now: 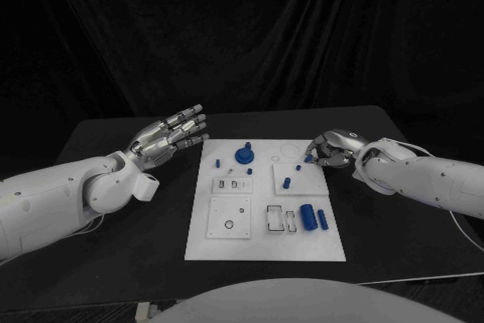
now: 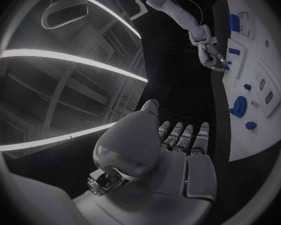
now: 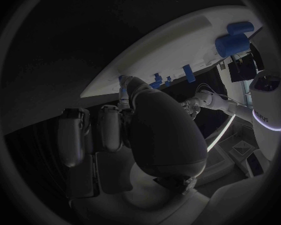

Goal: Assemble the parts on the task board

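The white task board [image 1: 264,228] lies in the middle of the black table. On it a round blue part [image 1: 245,155] stands near the far edge, two small blue pegs [image 1: 287,182] sit on a raised square plate, and two blue cylinders [image 1: 308,217] lie at the near right. My right hand [image 1: 333,148] is curled at the board's far right edge, and its fingertips pinch a small blue part [image 1: 310,159], also seen in the left wrist view [image 2: 226,67]. My left hand [image 1: 169,138] hovers with straight, spread fingers [image 2: 178,137] just left of the board's far left corner, holding nothing.
Rectangular slots [image 1: 274,218] and a round hole [image 1: 230,224] mark the board's near half. Bare black table [image 1: 101,253] surrounds the board on both sides and in front. A dark curtain hangs behind the table.
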{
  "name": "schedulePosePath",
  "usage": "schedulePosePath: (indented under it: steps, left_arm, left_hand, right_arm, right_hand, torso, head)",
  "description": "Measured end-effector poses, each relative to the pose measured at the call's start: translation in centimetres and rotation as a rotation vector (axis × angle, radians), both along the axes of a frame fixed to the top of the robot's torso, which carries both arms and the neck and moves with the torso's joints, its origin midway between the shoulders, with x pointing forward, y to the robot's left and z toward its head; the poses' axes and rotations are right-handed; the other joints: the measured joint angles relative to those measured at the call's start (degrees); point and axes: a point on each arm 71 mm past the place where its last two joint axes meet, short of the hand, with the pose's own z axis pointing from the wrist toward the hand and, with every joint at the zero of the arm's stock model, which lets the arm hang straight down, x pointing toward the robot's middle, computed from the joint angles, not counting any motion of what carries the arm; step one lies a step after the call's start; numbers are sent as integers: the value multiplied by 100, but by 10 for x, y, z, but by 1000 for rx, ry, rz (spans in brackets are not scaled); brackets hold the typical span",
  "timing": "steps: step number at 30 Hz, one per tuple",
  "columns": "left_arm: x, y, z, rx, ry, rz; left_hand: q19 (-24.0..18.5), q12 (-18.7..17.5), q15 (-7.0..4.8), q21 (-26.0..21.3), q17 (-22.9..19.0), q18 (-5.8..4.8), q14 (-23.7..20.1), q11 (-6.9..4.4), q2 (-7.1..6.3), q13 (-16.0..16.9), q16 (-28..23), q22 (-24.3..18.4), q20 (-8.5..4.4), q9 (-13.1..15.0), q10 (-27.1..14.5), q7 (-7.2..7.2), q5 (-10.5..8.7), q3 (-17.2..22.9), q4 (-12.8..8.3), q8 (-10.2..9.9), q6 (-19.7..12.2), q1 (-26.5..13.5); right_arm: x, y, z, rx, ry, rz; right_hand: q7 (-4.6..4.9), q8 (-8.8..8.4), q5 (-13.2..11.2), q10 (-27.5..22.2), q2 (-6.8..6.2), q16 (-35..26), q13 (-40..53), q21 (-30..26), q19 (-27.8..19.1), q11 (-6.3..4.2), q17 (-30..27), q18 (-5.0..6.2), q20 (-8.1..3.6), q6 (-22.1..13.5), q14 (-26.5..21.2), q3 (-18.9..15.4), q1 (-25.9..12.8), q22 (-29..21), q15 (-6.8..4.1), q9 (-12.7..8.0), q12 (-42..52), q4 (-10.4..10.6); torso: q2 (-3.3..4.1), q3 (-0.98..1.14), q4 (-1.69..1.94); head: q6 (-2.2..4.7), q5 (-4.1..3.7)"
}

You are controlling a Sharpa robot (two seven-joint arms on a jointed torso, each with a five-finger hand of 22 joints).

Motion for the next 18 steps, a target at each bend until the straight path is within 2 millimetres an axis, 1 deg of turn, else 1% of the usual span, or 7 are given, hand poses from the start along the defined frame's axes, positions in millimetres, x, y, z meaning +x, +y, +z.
schedulePosePath:
  steps: [2,7,13,16,18]
  left_arm:
    - [0,0,0,0,0,0]
    - [0,0,-1,0,1,-1]
    - [0,0,-1,0,2,-1]
    - [0,0,-1,0,3,-1]
    - [0,1,-1,0,4,0]
  left_hand:
    - [0,0,0,0,0,0,0,0,0,0,0,0,0,0,0,0,0,0,0,0,0,0]
    - [0,0,0,0,0,0,0,0,0,0,0,0,0,0,0,0,0,0,0,0,0,0]
    - [0,0,0,0,0,0,0,0,0,0,0,0,0,-1,0,0,0,0,0,0,0,0]
    - [0,0,0,0,0,1,0,0,0,0,0,0,0,-1,0,0,0,0,0,0,0,0]
    - [0,0,0,0,0,0,0,0,0,0,0,0,0,-1,0,0,0,0,0,0,0,0]
  right_arm:
    - [0,0,0,1,0,0]
    - [0,1,0,3,-1,0]
    - [-1,0,1,12,-2,-1]
    - [-2,0,2,22,-3,-2]
    - [-3,0,3,27,-4,-1]
  right_hand:
    - [10,46,-1,0,1,0,2,0,0,0,0,0,0,48,0,11,-1,0,0,34,0,-47]
    - [10,149,-5,0,30,0,6,0,0,0,-5,0,0,90,0,7,-31,-1,0,38,-1,-84]
    - [12,187,-10,0,67,0,6,0,0,0,-5,0,0,92,0,-17,-70,-1,0,39,0,-107]
    - [13,217,-78,0,81,0,6,0,0,0,-5,0,0,94,0,-17,-86,-1,0,38,0,-108]
    - [13,217,-80,0,83,0,6,0,0,0,-4,0,0,94,0,-17,-87,-1,0,39,0,-108]
  torso:
    - [-1,0,0]
    - [-1,0,0]
    - [-1,0,0]
    - [-1,0,0]
    - [-1,1,-1]
  head:
    - [0,0]
    - [0,5]
    - [0,23]
    - [0,26]
    - [0,32]
